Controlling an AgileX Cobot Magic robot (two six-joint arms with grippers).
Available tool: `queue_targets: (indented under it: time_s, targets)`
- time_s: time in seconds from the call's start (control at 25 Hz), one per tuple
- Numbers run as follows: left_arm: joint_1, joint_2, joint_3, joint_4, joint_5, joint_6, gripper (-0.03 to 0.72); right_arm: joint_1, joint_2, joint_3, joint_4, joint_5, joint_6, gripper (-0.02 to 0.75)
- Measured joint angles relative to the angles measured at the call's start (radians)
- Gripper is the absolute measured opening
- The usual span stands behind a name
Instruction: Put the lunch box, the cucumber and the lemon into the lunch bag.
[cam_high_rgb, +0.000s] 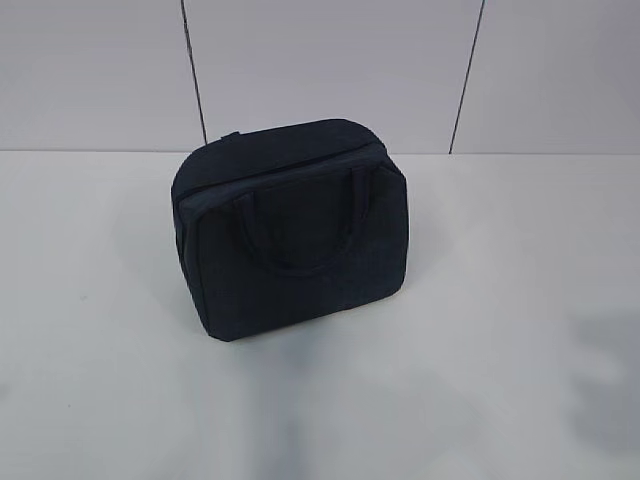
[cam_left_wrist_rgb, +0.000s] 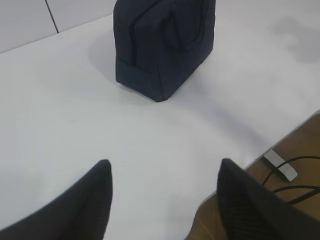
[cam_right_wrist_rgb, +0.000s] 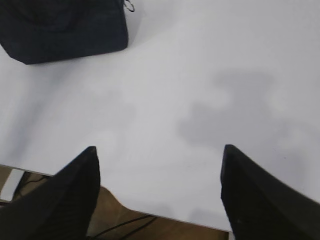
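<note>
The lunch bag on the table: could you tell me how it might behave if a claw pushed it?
The lunch bag looks like soft fabric, so it would probably dent. Standing boxy on a flat base, it likely slides rather than rolls. Its loop handles seem floppy.

Bright, even light; soft shadows, slight blur.

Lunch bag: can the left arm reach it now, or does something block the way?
Probably yes. The left gripper is open and empty, and only bare white table lies between it and the lunch bag, which stands upright with nothing in front.
</note>
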Motion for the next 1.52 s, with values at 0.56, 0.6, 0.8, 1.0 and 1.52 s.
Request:
queue_targets:
  time_s: [0.56, 0.6, 0.8, 1.0, 1.52]
  targets:
    - [0.000, -0.027, 0.075, 0.000, -0.044, 0.001, 0.447, 0.000, -0.109, 0.118, -0.141, 0.004, 0.039, 0.581]
    - [0.000, -0.027, 0.075, 0.000, -0.044, 0.001, 0.447, 0.000, -0.109, 0.121, -0.141, -0.009, 0.040, 0.581]
    - [0.000, -0.027, 0.083, 0.005, -0.044, 0.004, 0.446, 0.000, -0.109, 0.143, -0.146, -0.033, 0.055, 0.581]
    - [0.000, -0.027, 0.086, -0.001, -0.040, 0.009, 0.445, 0.000, -0.109, 0.143, -0.146, -0.035, 0.057, 0.581]
    - [0.000, -0.027, 0.086, -0.097, -0.040, 0.030, 0.410, 0.000, -0.109, 0.143, -0.146, -0.037, 0.057, 0.581]
